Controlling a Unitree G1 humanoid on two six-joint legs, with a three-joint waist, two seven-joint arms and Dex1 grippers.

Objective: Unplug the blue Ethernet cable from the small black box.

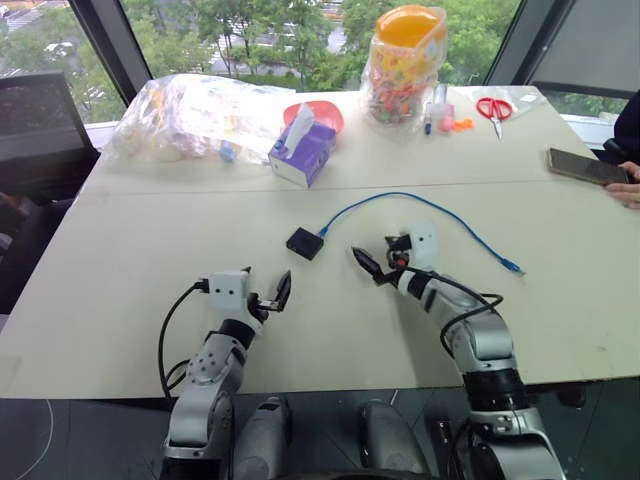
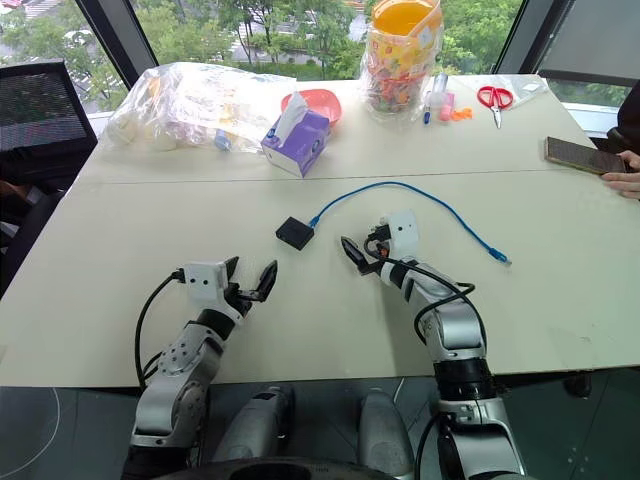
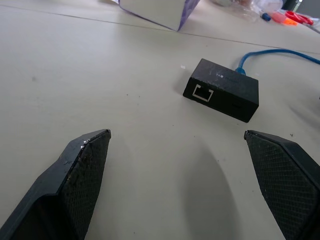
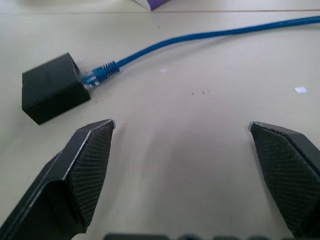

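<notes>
Far table edge – purple tissue box (image 1: 302,153), red scissors (image 1: 494,108), phone (image 1: 586,166), candy jar (image 1: 404,66)

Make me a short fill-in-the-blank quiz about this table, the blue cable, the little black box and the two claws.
1. One end of the blue Ethernet cable is still ____ the small black box.
2. Both the left claw and the right claw have their fingers ____.
3. The side of the box that faces the left claw has an ____ port.
4. Beyond the box stands a ____ tissue box.

Missing words: plugged into; open; empty; purple
</notes>
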